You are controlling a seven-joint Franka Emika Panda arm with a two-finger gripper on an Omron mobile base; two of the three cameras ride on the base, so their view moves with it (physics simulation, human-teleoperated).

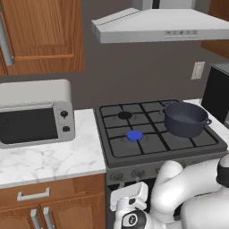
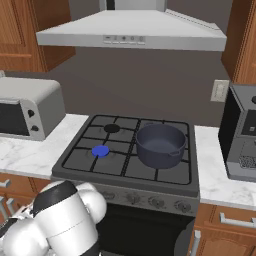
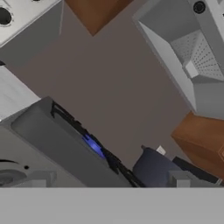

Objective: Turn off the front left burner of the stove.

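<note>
The front left burner (image 1: 134,135) shows a bright blue disc, so I judge it is lit and the task is not done. It sits near the front left corner of the stove (image 1: 134,161), a dark grey gas range set between two marble surfaces. I see no contact with the row of knobs (image 2: 156,201) on the front panel. The knob for this burner is probably one at the left end (image 1: 117,176), though I cannot tell which. Reaching it and turning it is all left to do.

My gripper (image 1: 129,201) hangs low in front of the stove, below the front panel's left end, near the knobs but apart from them. The jaws are apart.

A dark blue pot (image 1: 185,118) stands on the grates toward the stove's right side, clear of the knobs. A silver toaster oven (image 1: 36,114) sits on the left surface (image 1: 53,156). A range hood (image 2: 131,31) hangs above. A dark appliance (image 2: 241,132) stands on the right surface. Nothing seems to block the knobs.
</note>
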